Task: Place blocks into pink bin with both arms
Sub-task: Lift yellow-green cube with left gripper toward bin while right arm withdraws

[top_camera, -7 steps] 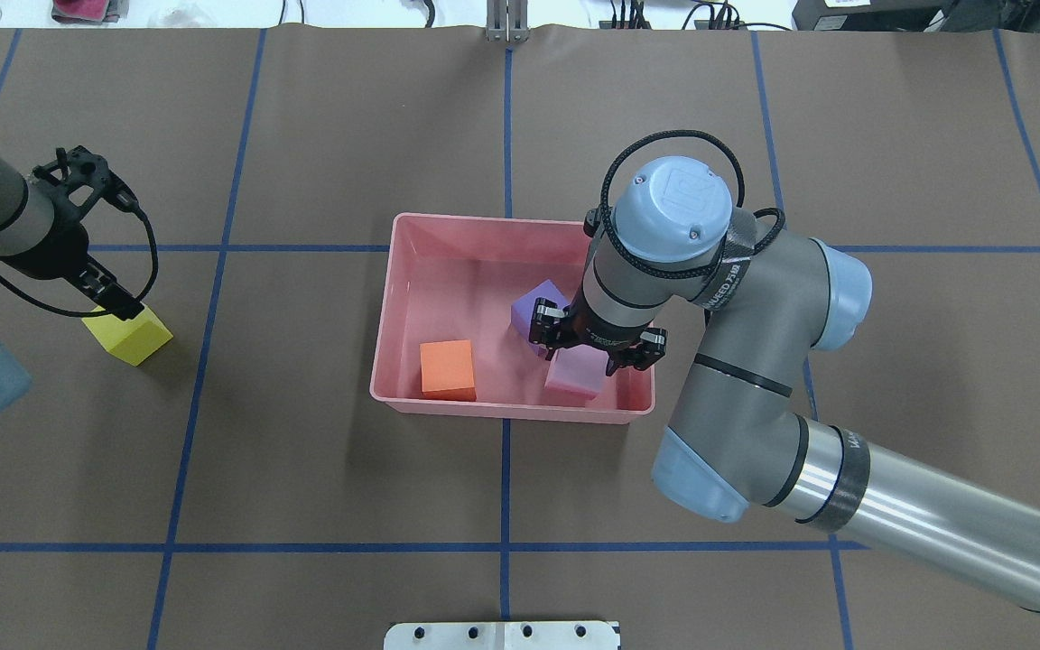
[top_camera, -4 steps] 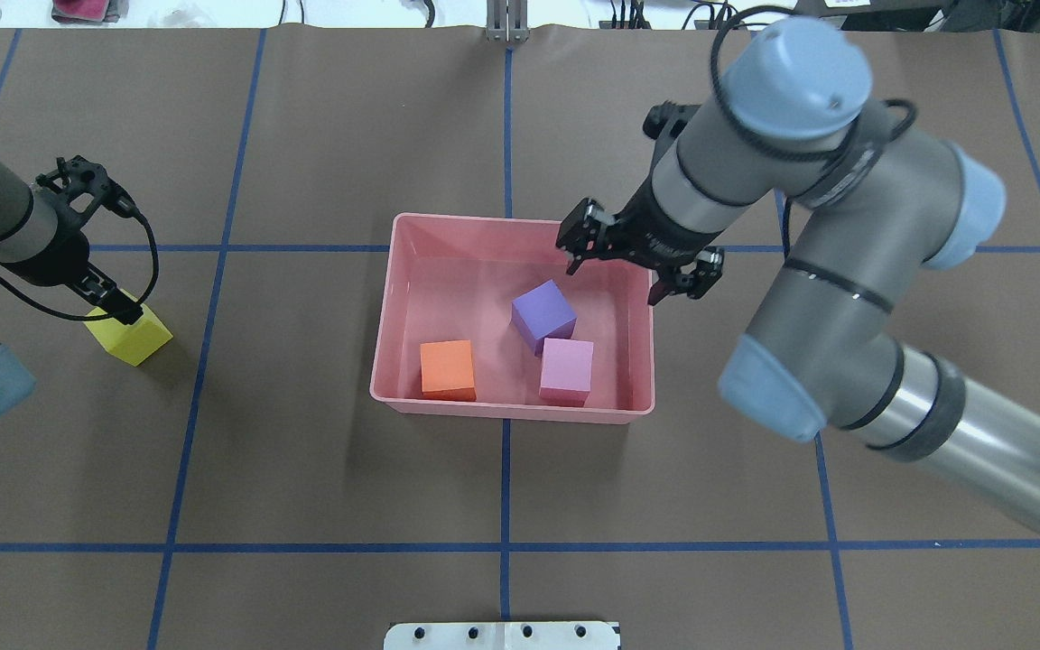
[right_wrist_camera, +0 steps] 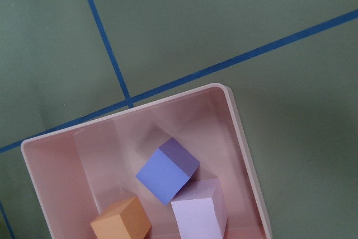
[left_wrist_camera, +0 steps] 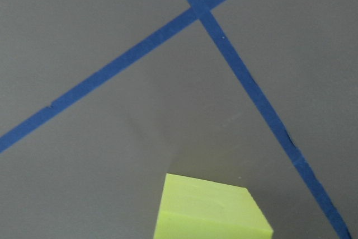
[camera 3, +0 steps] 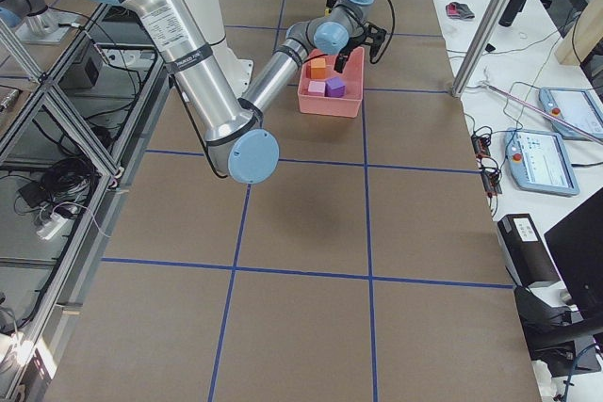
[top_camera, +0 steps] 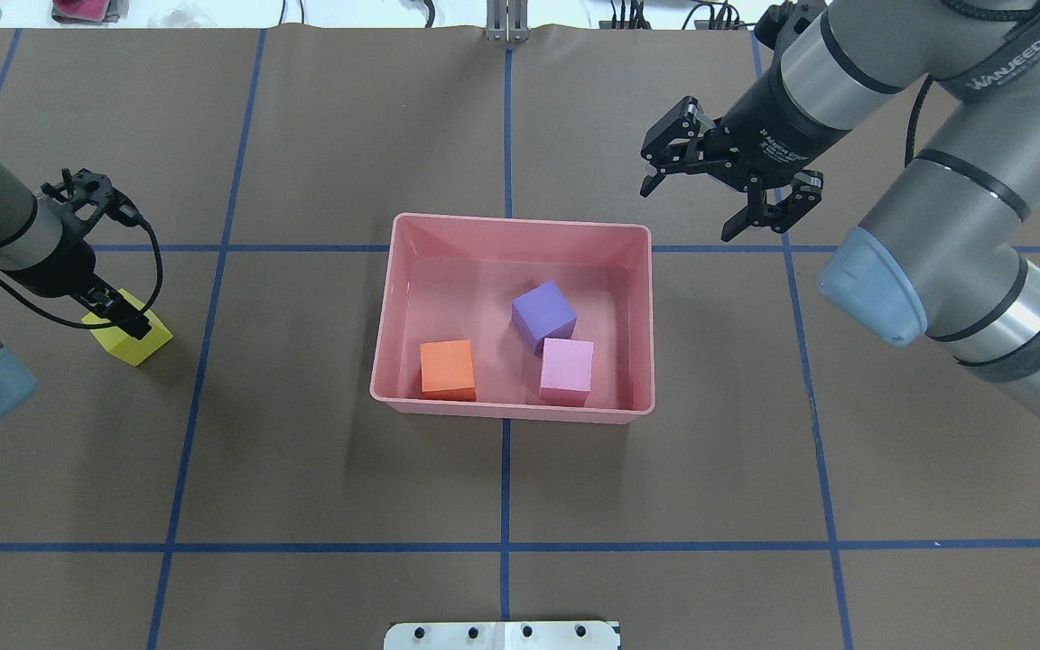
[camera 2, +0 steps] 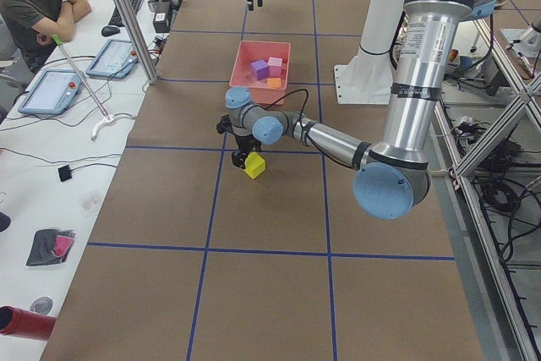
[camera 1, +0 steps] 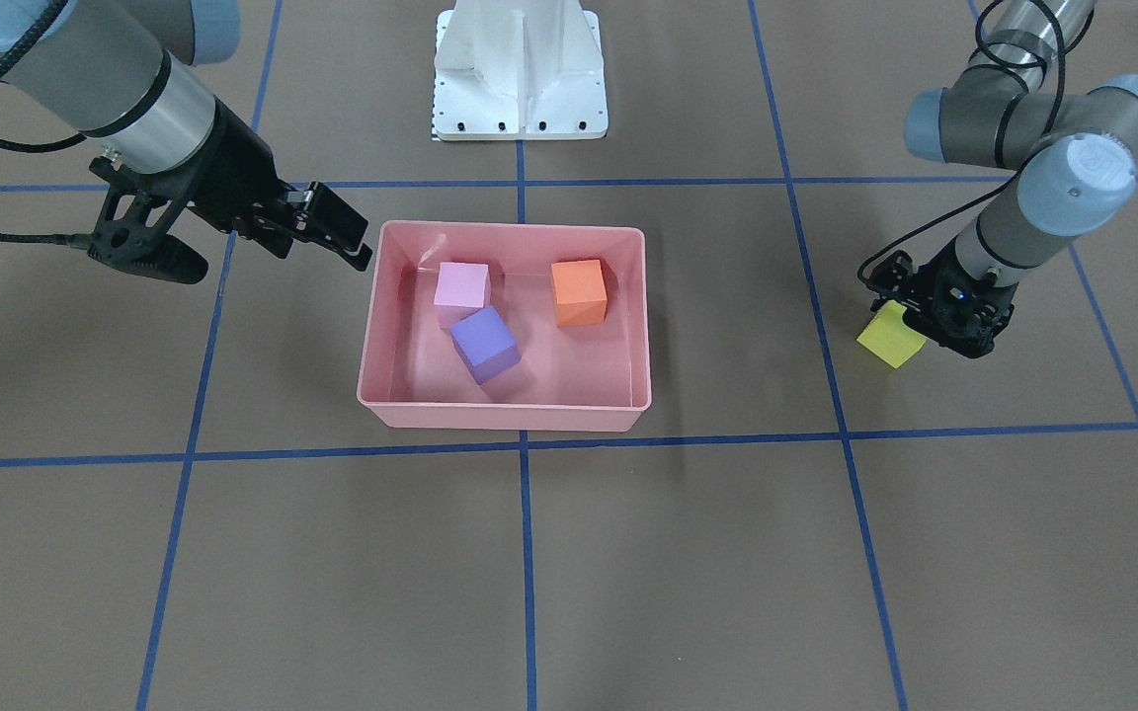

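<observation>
3 blocks [top_camera: 543, 316] in the bin [top_camera: 520, 221], 1 block [top_camera: 143, 341] well left

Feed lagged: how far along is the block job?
Done: the purple block, light pink block and orange block lie in the pink bin. The right gripper hangs open and empty outside it. Under way: the left gripper is open above the yellow block, not yet lifted. Left: binning it.

Robotics lab: taped-grid table [top_camera: 303, 451], teach pendants [camera 2: 51, 90], aluminium framing [camera 2: 128, 19].
</observation>
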`<state>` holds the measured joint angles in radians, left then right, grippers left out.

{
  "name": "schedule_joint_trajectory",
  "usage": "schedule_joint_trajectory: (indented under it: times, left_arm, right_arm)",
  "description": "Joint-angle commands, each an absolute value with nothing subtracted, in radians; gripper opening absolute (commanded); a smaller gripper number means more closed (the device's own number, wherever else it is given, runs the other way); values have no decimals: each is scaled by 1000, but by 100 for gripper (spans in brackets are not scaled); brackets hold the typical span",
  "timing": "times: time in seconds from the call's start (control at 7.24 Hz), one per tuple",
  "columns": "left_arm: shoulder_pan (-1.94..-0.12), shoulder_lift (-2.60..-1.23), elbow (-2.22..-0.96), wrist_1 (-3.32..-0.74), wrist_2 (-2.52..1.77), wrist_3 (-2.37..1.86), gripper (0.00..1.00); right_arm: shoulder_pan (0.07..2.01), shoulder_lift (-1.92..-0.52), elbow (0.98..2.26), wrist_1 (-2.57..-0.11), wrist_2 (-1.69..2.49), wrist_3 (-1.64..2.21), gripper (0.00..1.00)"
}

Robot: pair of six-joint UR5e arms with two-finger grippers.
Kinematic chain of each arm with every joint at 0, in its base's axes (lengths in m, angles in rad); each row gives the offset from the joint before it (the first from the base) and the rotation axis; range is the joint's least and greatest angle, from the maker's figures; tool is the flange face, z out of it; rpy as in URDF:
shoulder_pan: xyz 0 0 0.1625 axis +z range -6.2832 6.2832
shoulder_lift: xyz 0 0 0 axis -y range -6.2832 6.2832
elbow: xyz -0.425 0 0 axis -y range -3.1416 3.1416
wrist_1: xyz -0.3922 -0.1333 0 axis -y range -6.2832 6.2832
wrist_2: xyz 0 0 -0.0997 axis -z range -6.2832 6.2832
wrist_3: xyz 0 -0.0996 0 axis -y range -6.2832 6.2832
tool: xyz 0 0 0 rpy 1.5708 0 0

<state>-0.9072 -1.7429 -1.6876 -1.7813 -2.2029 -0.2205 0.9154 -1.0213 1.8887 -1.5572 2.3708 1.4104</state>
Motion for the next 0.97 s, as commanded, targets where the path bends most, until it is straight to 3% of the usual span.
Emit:
schedule_joint_trajectory:
  times: [0.0, 0.28, 0.41, 0.55, 0.69, 0.83]
  left_arm:
    - [-907, -1744, -1680, -1782, -2210, -232, 99]
    - [-904, -1753, -1643, -1801, -2210, -248, 99]
    - [-902, -1753, -1611, -1851, -2210, -267, 87]
    - [-902, -1753, -1597, -1891, -2210, -297, 48]
    - [-903, -1756, -1617, -1891, -2220, -308, 0]
    - [-905, -1781, -1653, -1879, -2297, -343, 0]
  right_arm:
    - [928, -1029, 1891, -1557, 2373, 1410, 100]
    - [984, -1066, 1899, -1555, 2387, 1372, 100]
    - [1012, -1115, 1914, -1555, 2396, 1317, 100]
    - [1037, -1153, 1924, -1557, 2399, 1254, 100]
    - [1045, -1176, 1924, -1557, 2401, 1223, 100]
    - [1058, -1190, 1922, -1557, 2399, 1215, 100]
